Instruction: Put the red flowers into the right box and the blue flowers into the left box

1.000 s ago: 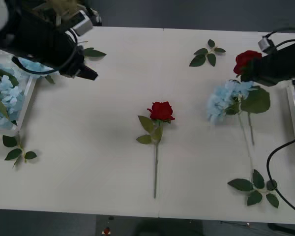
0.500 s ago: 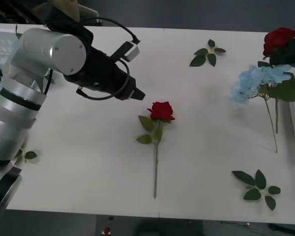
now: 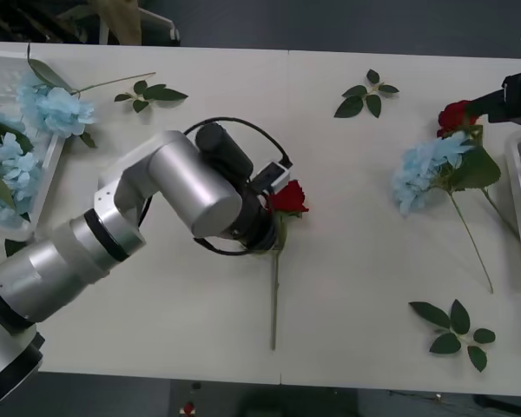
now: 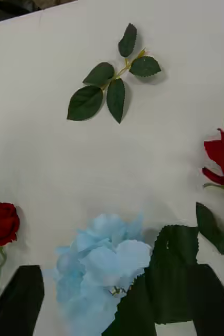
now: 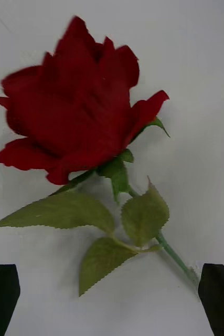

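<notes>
Front view: a red rose point(image 3: 288, 197) lies at the centre of the white desk point(image 3: 356, 261), its bloom toward the far edge and its stem running straight toward the near edge. The left arm point(image 3: 169, 187) reaches across it and covers its leaves. In the left wrist view the left claw point(image 5: 110, 299) is released, 1 black finger point(image 5: 1, 299) at each lower corner, with the rose's leaves and upper stem between them.

At the right, a blue flower point(image 3: 424, 169) lies with its stem slanting toward the near right; a 2nd red rose point(image 3: 454, 115) sits just behind it, partly hidden by leaves. The right claw point(image 4: 117, 302) hangs over this blue cluster, fingers spread apart.

Blue flowers point(image 3: 59, 109) rest in and on the left box point(image 3: 9, 65). The right box point(image 3: 517, 187) is cut off at the edge. Flowerless leaf sprigs point(image 3: 366, 95) lie scattered.
</notes>
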You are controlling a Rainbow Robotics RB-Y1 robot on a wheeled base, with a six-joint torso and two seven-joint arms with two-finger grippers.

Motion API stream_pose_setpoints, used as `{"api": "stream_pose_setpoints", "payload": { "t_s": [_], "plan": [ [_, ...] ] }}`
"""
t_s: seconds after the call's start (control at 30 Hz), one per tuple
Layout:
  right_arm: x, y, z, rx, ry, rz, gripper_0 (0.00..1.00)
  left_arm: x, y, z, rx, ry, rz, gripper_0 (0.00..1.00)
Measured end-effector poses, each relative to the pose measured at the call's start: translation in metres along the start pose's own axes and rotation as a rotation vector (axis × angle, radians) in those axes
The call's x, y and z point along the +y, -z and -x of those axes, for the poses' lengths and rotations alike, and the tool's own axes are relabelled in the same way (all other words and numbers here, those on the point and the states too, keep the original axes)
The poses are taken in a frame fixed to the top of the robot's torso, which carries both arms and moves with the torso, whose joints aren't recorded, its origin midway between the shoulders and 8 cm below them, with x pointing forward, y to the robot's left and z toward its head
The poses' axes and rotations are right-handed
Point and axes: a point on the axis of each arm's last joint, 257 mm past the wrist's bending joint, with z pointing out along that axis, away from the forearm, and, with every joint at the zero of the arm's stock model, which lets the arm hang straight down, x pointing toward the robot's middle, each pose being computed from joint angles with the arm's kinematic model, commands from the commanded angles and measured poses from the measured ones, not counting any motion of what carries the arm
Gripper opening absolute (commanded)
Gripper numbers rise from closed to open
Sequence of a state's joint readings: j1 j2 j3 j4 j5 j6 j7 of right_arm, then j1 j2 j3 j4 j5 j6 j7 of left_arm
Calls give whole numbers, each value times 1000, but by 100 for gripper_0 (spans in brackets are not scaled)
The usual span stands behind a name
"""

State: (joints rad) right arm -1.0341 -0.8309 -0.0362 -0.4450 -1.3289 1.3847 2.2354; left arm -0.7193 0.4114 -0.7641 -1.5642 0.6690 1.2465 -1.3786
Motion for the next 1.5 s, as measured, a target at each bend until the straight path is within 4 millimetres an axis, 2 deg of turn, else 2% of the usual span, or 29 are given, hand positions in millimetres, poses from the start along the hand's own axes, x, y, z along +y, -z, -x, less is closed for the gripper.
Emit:
{"api": "stream_pose_setpoints", "payload": {
  "t_s": [0.13,0.27,0.37,0.5,0.67,0.7,0.73,0.77,0.8,0.97,1.23,1.37,1.5],
  "plan": [
    [-2,-2,-3,13,5,-9,95,-11,-12,-10,9,-22,19,100],
    [-10,-2,6,-24,7,-44,96,-4,-21,-17,21,-82,86,100],
    [-22,-1,7,-28,13,-89,95,-6,-34,-23,49,-100,97,100],
    [-43,-4,-1,-28,-20,-147,95,-13,-51,-18,60,-148,110,100],
    [-61,-16,-14,-4,-73,-222,95,-28,-58,2,17,-182,88,100],
    [-63,-19,-14,-4,-83,-237,95,-30,-58,4,11,-183,85,92],
    [-66,-23,-16,3,-87,-256,95,-31,-59,5,8,-184,85,57],
    [-69,-27,-19,10,-89,-275,95,-30,-59,5,8,-185,88,7],
    [-72,-31,-22,18,-89,-296,95,-28,-59,5,7,-187,94,2],
    [-79,-54,-32,42,-76,-365,95,-15,-61,7,1,-187,126,0],
    [-81,-79,-23,-19,-76,-420,95,5,-63,25,-51,-192,162,0],
    [-90,-86,-26,-49,-93,-446,95,8,-62,28,-58,-198,173,0],
    [-106,-84,-34,-36,-53,-514,94,27,-57,35,-75,-232,237,0]
  ]
}}
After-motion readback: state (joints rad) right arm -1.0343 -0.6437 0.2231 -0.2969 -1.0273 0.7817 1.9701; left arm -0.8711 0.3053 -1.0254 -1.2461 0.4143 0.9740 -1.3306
